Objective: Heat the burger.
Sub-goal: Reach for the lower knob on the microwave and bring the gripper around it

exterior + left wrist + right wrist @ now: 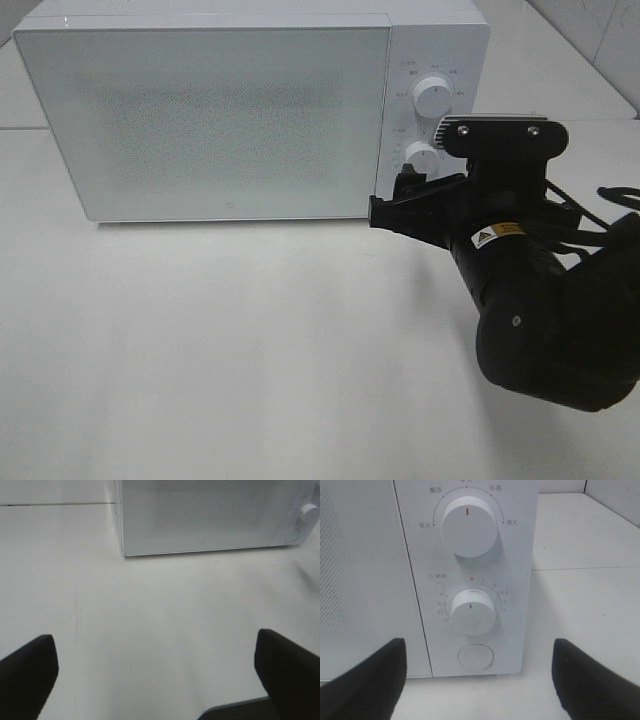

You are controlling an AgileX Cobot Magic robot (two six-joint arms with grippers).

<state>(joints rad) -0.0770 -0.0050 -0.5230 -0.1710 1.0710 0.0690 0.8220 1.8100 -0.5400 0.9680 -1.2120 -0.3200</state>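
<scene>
Because the burger shows in none of the views, I cannot tell where it is; judging by the task, it probably sits inside the microwave [230,30], hidden behind its closed, frosted door [200,120]. The step in hand looks like setting the heating. The right gripper [479,680] faces the control panel with jaws spread and touching nothing, near the timer knob [472,611], whose mark seems to sit at zero. The next move calls for advancing squarely onto that knob, pinching it, and turning it off zero without slipping to the power knob [469,527] above or the round button [476,656] below. The left gripper [155,667] hangs spread and empty over the table [150,605].
</scene>
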